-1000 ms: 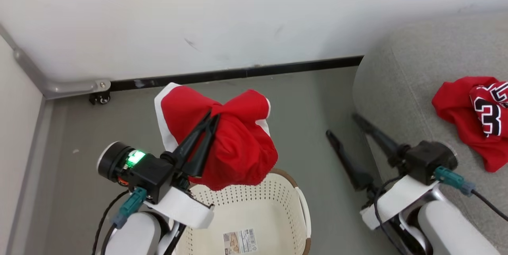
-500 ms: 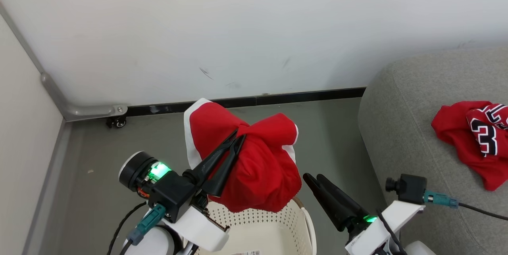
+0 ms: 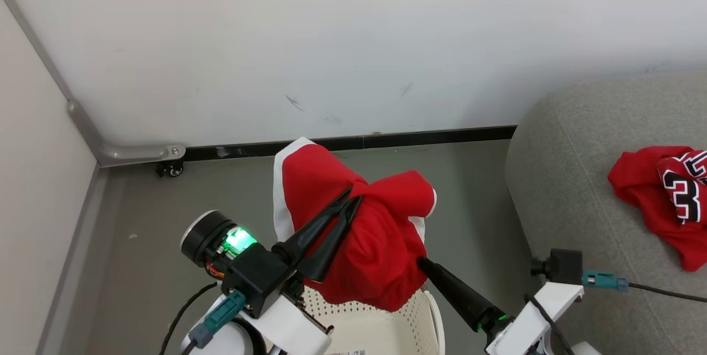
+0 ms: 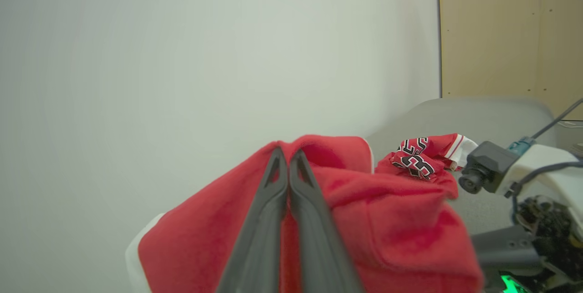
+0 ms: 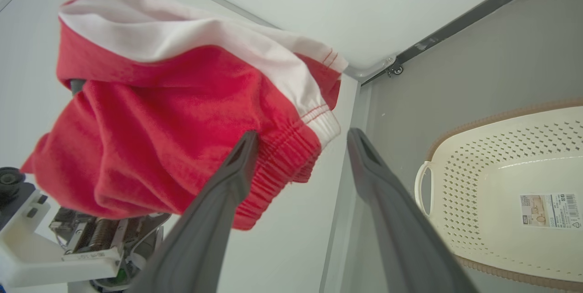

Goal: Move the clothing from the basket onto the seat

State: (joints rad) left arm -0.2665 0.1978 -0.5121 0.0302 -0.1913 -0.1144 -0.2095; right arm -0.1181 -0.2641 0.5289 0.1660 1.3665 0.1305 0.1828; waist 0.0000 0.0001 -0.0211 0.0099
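Note:
My left gripper (image 3: 353, 198) is shut on a bunched red garment (image 3: 381, 233) with white trim, which hangs above the cream perforated basket (image 3: 381, 324). In the left wrist view the closed fingers (image 4: 286, 152) pinch the red garment (image 4: 364, 220). My right gripper (image 3: 423, 261) reaches the garment's lower right edge. It stands open (image 5: 303, 134), its left finger against the elastic waistband (image 5: 291, 147). The basket (image 5: 460, 170) holds just a paper label (image 5: 549, 208). A red jersey with numerals (image 3: 671, 195) lies on the grey seat (image 3: 574, 178); it shows again (image 4: 421, 156) beyond the held garment.
A white wall with a black baseboard (image 3: 431, 137) runs behind the grey floor (image 3: 165, 195). A metal corner rail and a small caster (image 3: 168, 167) sit at the back left. A cable (image 3: 657, 291) trails from the right wrist over the seat.
The camera has shifted, so the whole scene sits lower and further right. My right gripper swung left from beside the seat to the hanging garment's edge. The left gripper still holds the garment.

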